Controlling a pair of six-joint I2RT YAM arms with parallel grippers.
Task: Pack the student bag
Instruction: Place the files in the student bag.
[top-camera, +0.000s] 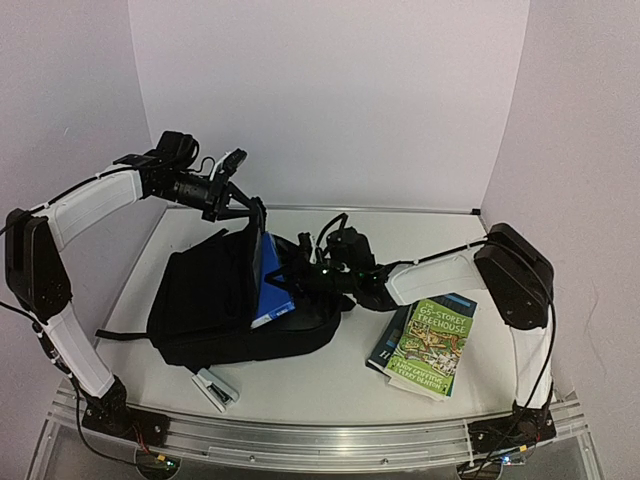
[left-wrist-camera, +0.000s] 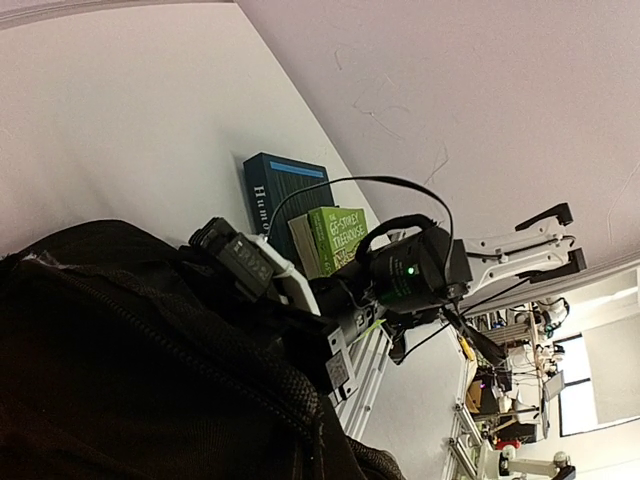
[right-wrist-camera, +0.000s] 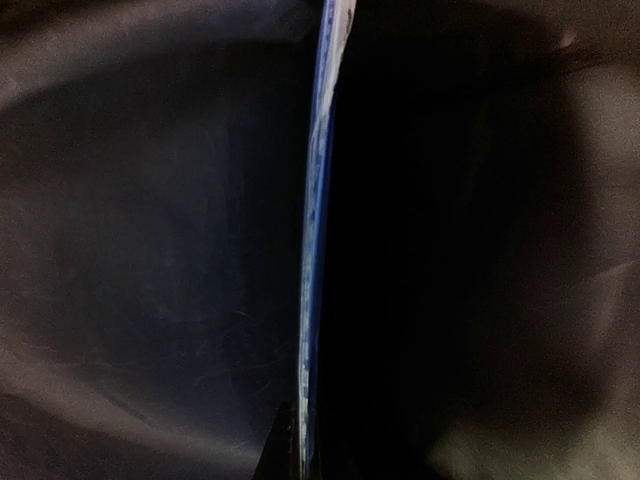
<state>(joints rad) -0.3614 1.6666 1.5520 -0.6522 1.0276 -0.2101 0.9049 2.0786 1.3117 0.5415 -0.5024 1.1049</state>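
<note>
Centrally, left gripper (top-camera: 257, 214) pinches the student bag (top-camera: 200, 300) rim; right gripper (top-camera: 291, 273) clamps a blue book (top-camera: 270, 285) inside.

Green book (top-camera: 432, 345) cover reads "65-Storey Treehouse" — dark book (left-wrist-camera: 285, 195) spine shows "Hum", rest hidden

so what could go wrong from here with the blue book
The left claw holds the student bag open; a slip would likely drop the flap onto the blue book. The right claw grips that book, only partly inside, so it may twist or snag.
</note>
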